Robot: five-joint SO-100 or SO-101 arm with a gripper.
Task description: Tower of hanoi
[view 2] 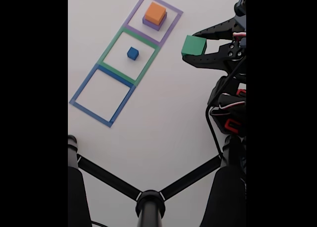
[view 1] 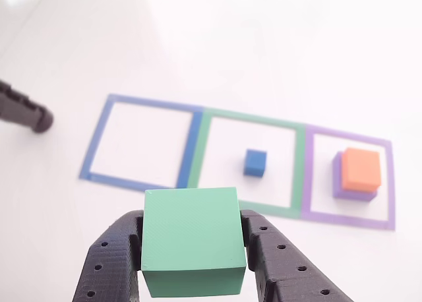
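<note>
My gripper [view 1: 192,246] is shut on the green block [view 1: 192,239], held in the air above the white table, in front of the taped squares. From the fixed view the gripper [view 2: 190,47] holds the same green block [view 2: 193,46] to the right of the purple outline. The small blue cube [view 1: 254,163] sits inside the green taped square; it is also seen as the blue cube [view 2: 132,53]. The orange block [view 1: 361,169] rests on top of the purple block [view 1: 349,190] inside the purple taped square, and the orange block [view 2: 155,12] stands likewise on the purple block [view 2: 152,24].
Three taped outlines lie in a row: blue [view 1: 99,144], green [view 1: 298,173], purple [view 1: 390,183]. The blue one holds nothing. A black tripod [view 2: 149,202] spreads its legs across the near table, and a dark leg end [view 1: 26,111] shows at the left edge.
</note>
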